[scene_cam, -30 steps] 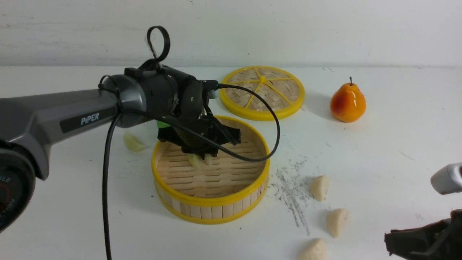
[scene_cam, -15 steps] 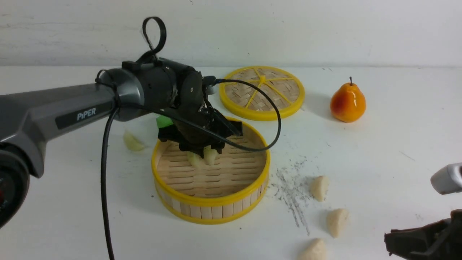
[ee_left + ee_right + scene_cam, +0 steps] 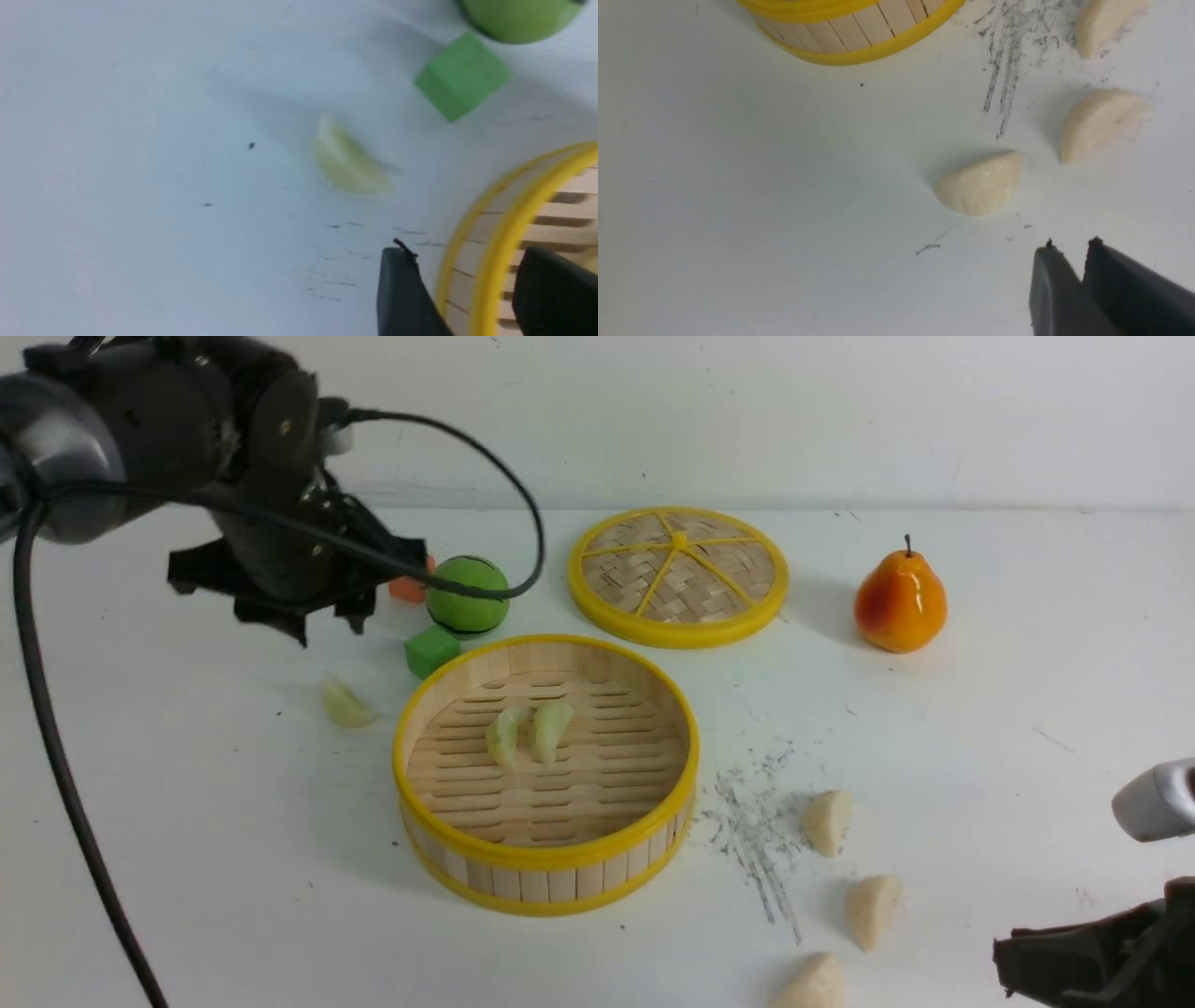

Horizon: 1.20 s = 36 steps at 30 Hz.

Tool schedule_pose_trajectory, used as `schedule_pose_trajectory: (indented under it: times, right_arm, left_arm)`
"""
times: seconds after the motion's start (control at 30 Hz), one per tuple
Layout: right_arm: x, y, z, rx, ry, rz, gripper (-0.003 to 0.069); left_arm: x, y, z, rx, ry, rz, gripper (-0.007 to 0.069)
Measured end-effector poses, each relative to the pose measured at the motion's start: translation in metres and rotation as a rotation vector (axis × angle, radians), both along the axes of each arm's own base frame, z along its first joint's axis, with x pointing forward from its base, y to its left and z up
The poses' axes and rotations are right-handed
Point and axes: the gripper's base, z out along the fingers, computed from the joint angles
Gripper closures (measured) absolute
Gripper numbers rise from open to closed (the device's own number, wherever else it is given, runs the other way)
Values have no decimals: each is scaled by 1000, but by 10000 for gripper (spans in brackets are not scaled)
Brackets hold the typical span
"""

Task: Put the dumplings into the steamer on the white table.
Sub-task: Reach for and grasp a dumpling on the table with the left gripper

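Dumpling (image 3: 345,704) on worktop (image 3: 233,821), left of steamer (image 3: 546,854); likely light, slick.
We'd pinch its thick middle gently. Left end effector (image 3: 460,270) wide, empty; right (image 3: 1073,242) slightly parted, empty.

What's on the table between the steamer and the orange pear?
In the front view, nothing stands on the straight stretch between the steamer and the pear; only bare white table with small marks shows there.

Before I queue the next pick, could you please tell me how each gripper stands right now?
Left gripper: open, holding nothing.
Right gripper: jaws slightly apart, holding nothing.
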Motion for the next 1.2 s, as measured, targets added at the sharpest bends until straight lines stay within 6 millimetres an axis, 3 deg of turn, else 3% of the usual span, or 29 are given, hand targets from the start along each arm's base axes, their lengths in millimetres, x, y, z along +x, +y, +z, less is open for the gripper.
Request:
schedule_pose_trajectory:
  times: [0.17,0.5,0.93,1.2]
  right_arm:
    - [0,1,1,15,2,-6,551]
    - [0,1,1,20,2,-7,542]
    - [0,1,1,20,2,-8,530]
    - [0,1,1,20,2,-8,523]
  left_arm:
    - [7,24,-44,-104,11,92,299]
    - [31,21,-99,-179,-31,145,302]
    - [40,21,-105,-167,-104,126,302]
    - [41,22,-121,-125,-68,108,335]
